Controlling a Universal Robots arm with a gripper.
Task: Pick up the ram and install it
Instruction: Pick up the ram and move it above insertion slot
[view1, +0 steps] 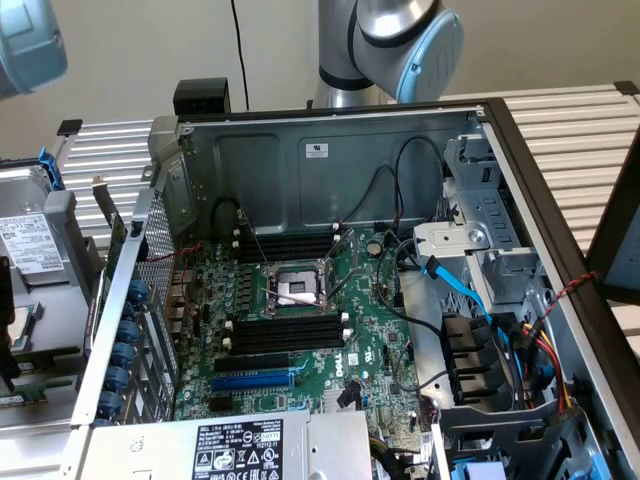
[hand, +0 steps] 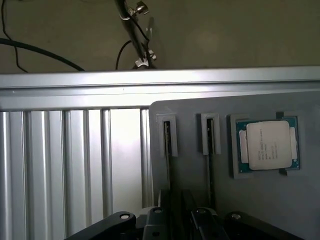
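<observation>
Arm (view1: 345, 50): silver-grey metal tube, pale-blue round joint cap (view1: 425, 50) (second blue cap at exterior view's left edge). Gripper (hand: 177, 222): black body, small silver screws (hand: 123, 216).

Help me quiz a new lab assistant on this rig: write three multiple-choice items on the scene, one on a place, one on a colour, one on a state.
1. Where does the processor lie?
A. on the floor
B. in a pocket of the grey tray
C. in a person's hand

2. What colour is the expansion slot on the motherboard?
A. blue
B. red
C. white

3. How do the long black memory slots stand?
A. all filled
B. empty
C. hidden under a fan

Answers:
1 B: the wrist view shows it seated in the tray's pocket.
2 A: it is the one blue strip below the black ones.
3 B: no stick stands in any of them.
</observation>
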